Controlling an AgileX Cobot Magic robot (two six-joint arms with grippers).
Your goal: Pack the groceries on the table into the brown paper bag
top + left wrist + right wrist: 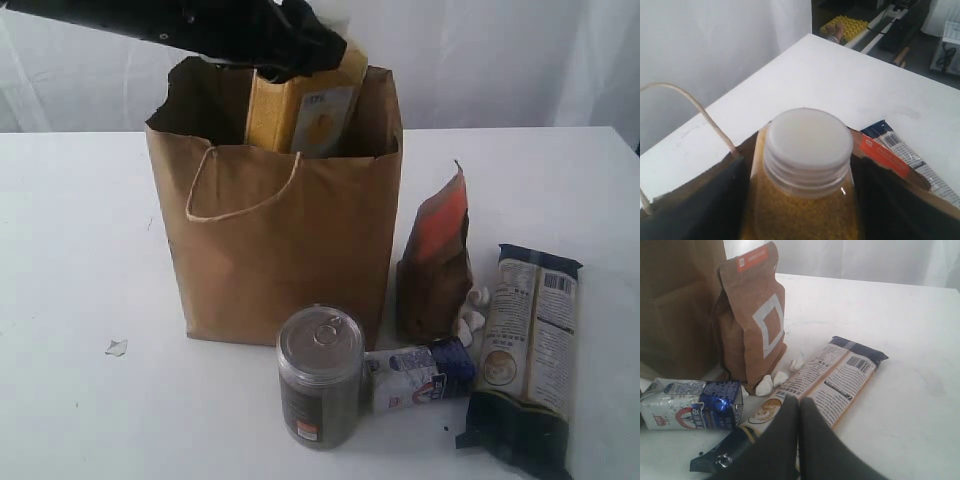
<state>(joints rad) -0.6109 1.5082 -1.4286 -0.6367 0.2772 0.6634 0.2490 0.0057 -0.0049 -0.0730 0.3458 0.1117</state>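
Groceries lie on the table (70, 260): pull-tab can (320, 378), white-blue packet (418, 373), brown-orange pouch (437, 268), pasta packet (527, 355), small white lumps. My left pincer (296, 56) pinches the yellow-grain bottle (300, 115), half sunk in the brown paper bag (280, 260). My right pincer (799, 402), pressed together, hangs over the pasta packet. Only the left wrist view shows the whole white cap (808, 137); only the exterior view shows the can.

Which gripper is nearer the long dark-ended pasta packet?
Right. Right gripper, shut, is over the pasta packet; left gripper holds the yellow-grain bottle in the brown paper bag's mouth.
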